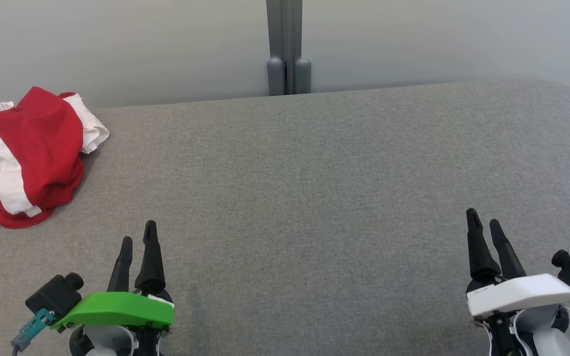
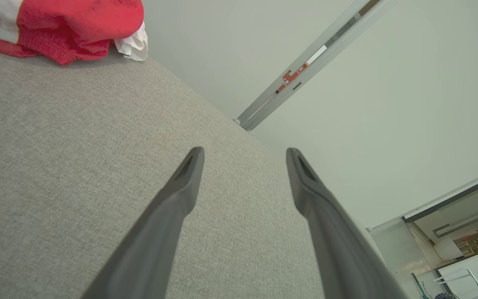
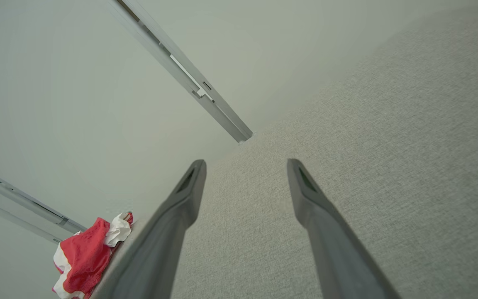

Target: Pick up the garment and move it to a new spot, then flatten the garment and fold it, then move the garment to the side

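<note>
Both grippers stand wide open, and neither one has hold of anything. The left gripper sits at the bottom left of the head view, with a green cover on its back. The right gripper sits at the bottom right, with a white cover. Both point up the picture, over the gray top.

The garment is red with white stripes. It lies in a crumpled heap at the far left of the gray surface, close to the back edge. Part of it runs off the left side of the head view. A white bit sticks out at its back right corner. The heap is up and to the left of the left gripper, with bare gray cloth between them. It is well apart from the right gripper, which is across the surface on the other side.

In the left wrist view the heap shows at the top left corner, beyond the open gripper. In the right wrist view it looks small and sits low on the left, at the far edge of the surface.

The surface is covered in rough gray fabric, and its far right corner is rounded. Behind it is a pale wall. A gray post runs up the wall near the middle.
</note>
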